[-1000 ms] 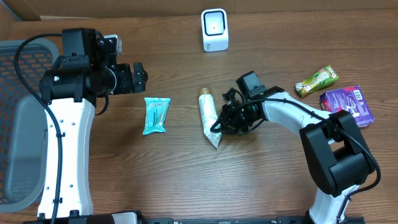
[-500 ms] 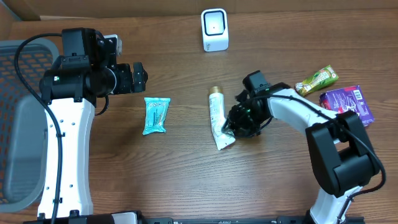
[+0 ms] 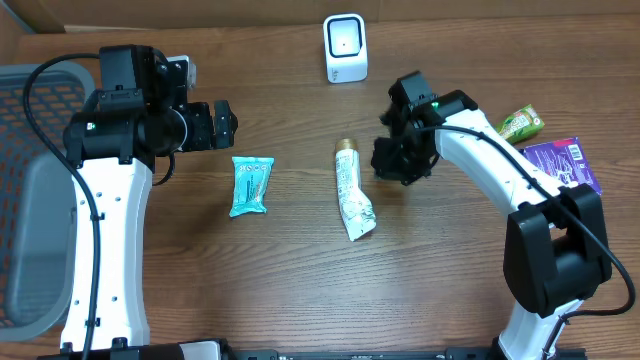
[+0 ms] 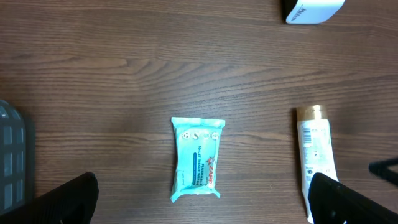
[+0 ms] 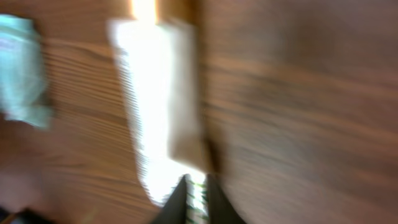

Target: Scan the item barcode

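1. Plainly, the step in hand is the pick-up. The tube (image 3: 352, 200) lies flat on the surface (image 3: 250, 290) and is not yet lifted. It sits straight out in front of the scanner (image 3: 345, 47), well apart from it, with its gold cap end toward the scanner and its crimped tail away.
2. The right tool (image 3: 398, 162) hangs in front of the scanner and a little to its right, just beside the tube's cap half and not touching it. In the blurred right wrist view its fingertips (image 5: 179, 200) stand almost together with nothing caught between them, so I read it as closed and empty.
3. The left tool (image 4: 205, 205) is spread wide and holds nothing. It is in front of the scanner and off to its left, looking down on a teal packet (image 3: 251, 185).
4. The next move calls for the right tool to open, come down across the tube's body, close on it and lift it. It must then turn the printed face toward the scanner's window. The barcode cannot be made out here, so I cannot tell which face carries it.
5. The tube is slim and white with faint green print, and its flattened tail looks slightly crumpled. It looks soft, so a hard squeeze may buckle it.
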